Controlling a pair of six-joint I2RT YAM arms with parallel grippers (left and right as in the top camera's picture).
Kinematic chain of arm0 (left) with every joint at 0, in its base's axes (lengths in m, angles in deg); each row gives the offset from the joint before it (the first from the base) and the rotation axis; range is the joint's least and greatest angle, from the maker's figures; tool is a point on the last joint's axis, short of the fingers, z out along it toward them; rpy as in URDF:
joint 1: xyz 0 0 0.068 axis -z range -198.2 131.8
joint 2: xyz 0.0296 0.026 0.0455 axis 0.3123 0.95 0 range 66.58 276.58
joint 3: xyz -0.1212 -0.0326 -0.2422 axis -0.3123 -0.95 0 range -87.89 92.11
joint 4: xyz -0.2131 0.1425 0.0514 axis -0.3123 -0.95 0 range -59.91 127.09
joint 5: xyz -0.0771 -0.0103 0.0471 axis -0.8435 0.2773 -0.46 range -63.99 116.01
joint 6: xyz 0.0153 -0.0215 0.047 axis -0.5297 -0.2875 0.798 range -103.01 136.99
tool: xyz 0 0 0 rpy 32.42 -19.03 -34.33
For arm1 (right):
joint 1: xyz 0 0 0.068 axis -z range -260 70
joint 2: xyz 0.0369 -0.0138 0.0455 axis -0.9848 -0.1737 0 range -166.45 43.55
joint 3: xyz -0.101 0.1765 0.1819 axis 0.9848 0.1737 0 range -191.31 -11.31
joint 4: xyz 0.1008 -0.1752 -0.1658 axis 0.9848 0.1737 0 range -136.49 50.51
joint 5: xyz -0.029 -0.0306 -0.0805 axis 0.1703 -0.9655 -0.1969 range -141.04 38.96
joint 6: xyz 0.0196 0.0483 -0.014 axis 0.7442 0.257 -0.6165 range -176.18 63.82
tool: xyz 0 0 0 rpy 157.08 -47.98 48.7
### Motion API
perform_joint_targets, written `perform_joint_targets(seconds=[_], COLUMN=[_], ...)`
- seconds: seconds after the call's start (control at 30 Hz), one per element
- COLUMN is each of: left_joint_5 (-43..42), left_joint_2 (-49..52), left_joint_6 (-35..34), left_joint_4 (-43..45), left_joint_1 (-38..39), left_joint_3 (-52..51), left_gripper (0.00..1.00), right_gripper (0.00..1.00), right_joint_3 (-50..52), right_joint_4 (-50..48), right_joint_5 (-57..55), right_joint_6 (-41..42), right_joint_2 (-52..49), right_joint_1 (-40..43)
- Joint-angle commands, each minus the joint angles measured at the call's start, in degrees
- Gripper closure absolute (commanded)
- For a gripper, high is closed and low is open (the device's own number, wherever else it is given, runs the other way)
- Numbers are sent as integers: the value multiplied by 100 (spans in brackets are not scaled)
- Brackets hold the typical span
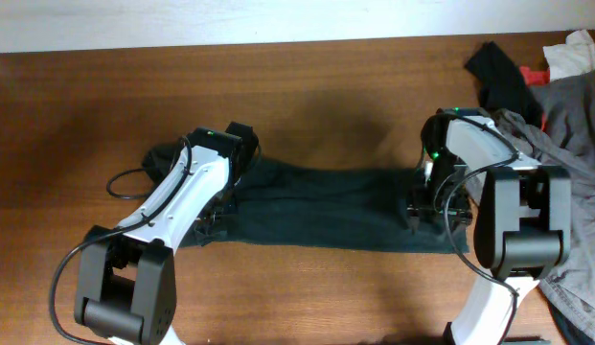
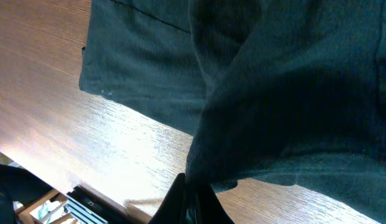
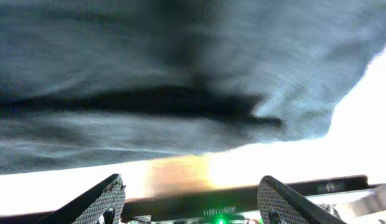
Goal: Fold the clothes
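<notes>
The clothes (image 1: pixel 326 206), a dark blackish-green garment, lie stretched in a long band across the table between my two arms. In the left wrist view, my left gripper (image 2: pixel 191 186) is shut on a fold of the clothes (image 2: pixel 273 93), and the fabric hangs up from the pinch, off the wood. My right gripper (image 3: pixel 193 196) is open at the garment's right end (image 1: pixel 436 206). Its textured pads (image 3: pixel 109 196) stand wide apart with nothing between them. The clothes (image 3: pixel 180 74) lie just ahead of the fingertips, apart from them.
A light grey garment (image 1: pixel 565 105) is heaped at the right edge, partly under my right arm. Behind it lie a small black cloth (image 1: pixel 503 72), a red scrap (image 1: pixel 535 72) and something white (image 1: pixel 575 53). Bare wooden table (image 1: pixel 326 96) lies behind the clothes.
</notes>
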Motion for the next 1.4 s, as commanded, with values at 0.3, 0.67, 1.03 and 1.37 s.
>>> perform_joint_targets(seconds=[0.3, 0.67, 1.03, 1.37], left_joint_5=[-9, -28, -28, -31], left_joint_2=[-98, -98, -98, -98], left_joint_6=[-76, -76, -74, -74], left_joint_4=[-9, 0, -7, -9], left_joint_1=[-42, -42, -42, -42], left_joint_3=[-48, -48, -48, -48], left_gripper=[95, 95, 96, 95], right_gripper=[36, 44, 38, 44], right_joint_3=[-94, -94, -94, -96], right_joint_4=[-114, -133, -424, -634], right_joint_5=[787, 798, 634, 487], right_joint_6=[343, 345, 339, 188], right_joint_2=[197, 197, 197, 470], right_joint_1=[726, 726, 743, 942])
